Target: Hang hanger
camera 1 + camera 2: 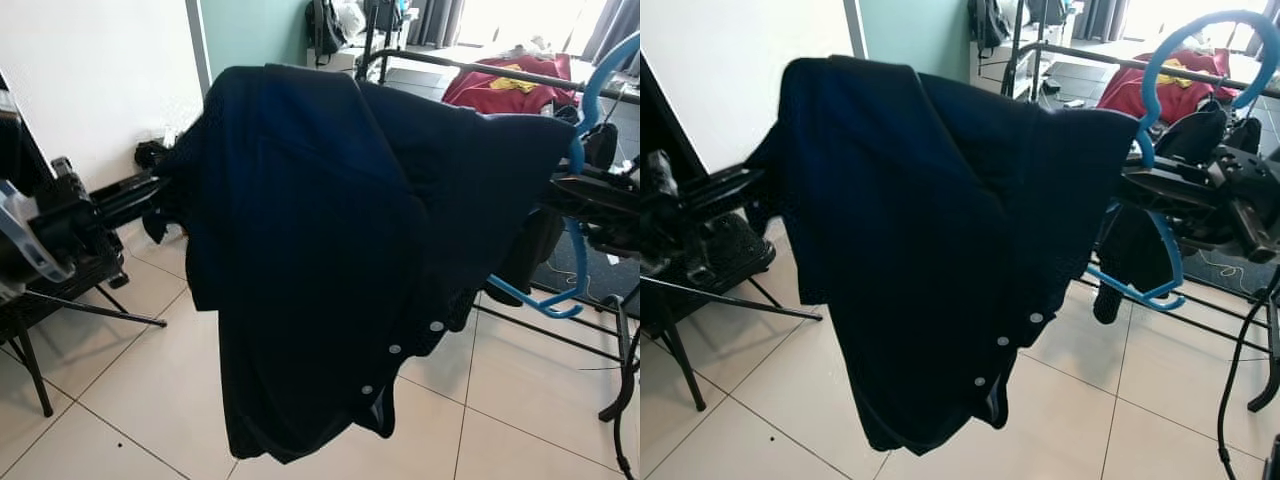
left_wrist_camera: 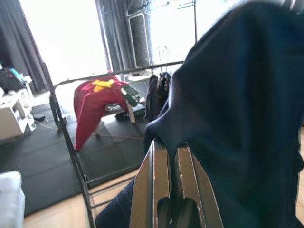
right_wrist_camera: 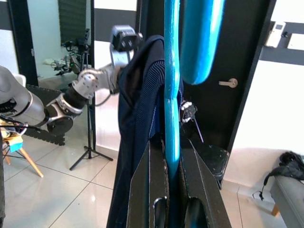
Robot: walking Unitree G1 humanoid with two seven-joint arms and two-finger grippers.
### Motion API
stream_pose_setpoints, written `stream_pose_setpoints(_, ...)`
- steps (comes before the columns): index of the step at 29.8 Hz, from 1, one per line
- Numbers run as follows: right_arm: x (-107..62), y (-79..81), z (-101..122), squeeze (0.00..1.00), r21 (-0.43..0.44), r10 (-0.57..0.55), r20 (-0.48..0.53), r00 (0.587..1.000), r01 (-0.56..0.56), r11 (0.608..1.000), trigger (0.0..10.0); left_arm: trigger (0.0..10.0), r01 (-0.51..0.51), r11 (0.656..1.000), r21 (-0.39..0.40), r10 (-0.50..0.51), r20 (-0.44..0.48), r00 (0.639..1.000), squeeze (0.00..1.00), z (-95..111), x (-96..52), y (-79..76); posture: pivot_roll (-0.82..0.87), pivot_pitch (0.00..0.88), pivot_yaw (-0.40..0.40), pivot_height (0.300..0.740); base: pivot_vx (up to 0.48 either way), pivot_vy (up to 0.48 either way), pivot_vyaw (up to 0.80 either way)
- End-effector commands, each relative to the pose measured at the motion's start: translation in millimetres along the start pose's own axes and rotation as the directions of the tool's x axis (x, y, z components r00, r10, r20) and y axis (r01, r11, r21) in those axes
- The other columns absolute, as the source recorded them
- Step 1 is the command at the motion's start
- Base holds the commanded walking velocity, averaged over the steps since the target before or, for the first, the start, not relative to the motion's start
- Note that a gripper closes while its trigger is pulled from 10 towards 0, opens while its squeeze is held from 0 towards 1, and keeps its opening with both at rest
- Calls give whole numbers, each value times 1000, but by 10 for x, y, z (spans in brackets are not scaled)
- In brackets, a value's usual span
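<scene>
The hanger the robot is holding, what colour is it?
The hanger is bright blue, clearest in the right wrist view.

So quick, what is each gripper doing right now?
Left gripper: shut on the dark shirt.
Right gripper: shut on the blue hanger.

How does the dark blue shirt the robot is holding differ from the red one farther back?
The navy shirt is dark blue and plain, with small white buttons near its hem; the red shirt carries a yellow patch. The navy shirt sits on a blue hanger, held up between the left gripper and the right gripper, well above the floor. The red shirt is draped over something behind a black rack farther back. Both hang loosely.
</scene>
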State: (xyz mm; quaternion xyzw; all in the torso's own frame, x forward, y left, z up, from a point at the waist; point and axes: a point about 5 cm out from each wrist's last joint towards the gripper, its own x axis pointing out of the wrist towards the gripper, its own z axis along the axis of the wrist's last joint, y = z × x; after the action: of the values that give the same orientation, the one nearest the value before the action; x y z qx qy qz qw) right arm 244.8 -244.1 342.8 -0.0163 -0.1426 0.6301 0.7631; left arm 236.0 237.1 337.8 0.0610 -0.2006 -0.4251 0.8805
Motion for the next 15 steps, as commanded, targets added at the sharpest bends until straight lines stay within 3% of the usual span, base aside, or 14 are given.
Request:
stream_pose_setpoints(1, -6, -20, -29, 0, -13, -27, -26, 999, 27, 1000, 10000, 0, 11, 999, 43, -11, 14, 1000, 0, 137, -17, 24, -58, 38, 14, 740, 0, 0, 0)
stream_pose_setpoints(4, -6, -43, -97, 0, -4, -51, -45, 998, 51, 999, 10000, 0, 11, 997, 83, -13, 30, 999, 0, 273, -18, 71, -55, 37, 16, 740, 0, 0, 0)
stream_pose_setpoints(5, -12, -69, -171, 0, 12, -76, -46, 996, 77, 997, 10000, 0, 6, 989, 146, -15, 61, 998, 0, 502, -19, 149, -45, 33, 23, 740, 0, 0, 0)
stream_pose_setpoints(6, -12, -69, -171, 0, 12, -76, -46, 996, 77, 997, 10000, 0, 6, 989, 146, -15, 61, 998, 0, 502, -19, 149, -45, 33, 23, 740, 0, 0, 0)
stream_pose_setpoints(8, -20, -90, -280, 0, 42, -102, -48, 994, 104, 994, 10000, 0, -3, 976, 220, -22, 115, 993, 0, 818, -28, 219, -42, 31, 26, 740, 0, 0, 0)
stream_pose_setpoints(15, 98, 3, -543, 0, 126, -45, -77, 996, 54, 991, 10000, 0, -56, 953, 297, 7, 164, 986, 0, 1040, 55, 294, -35, 27, 35, 740, 0, 0, 0)
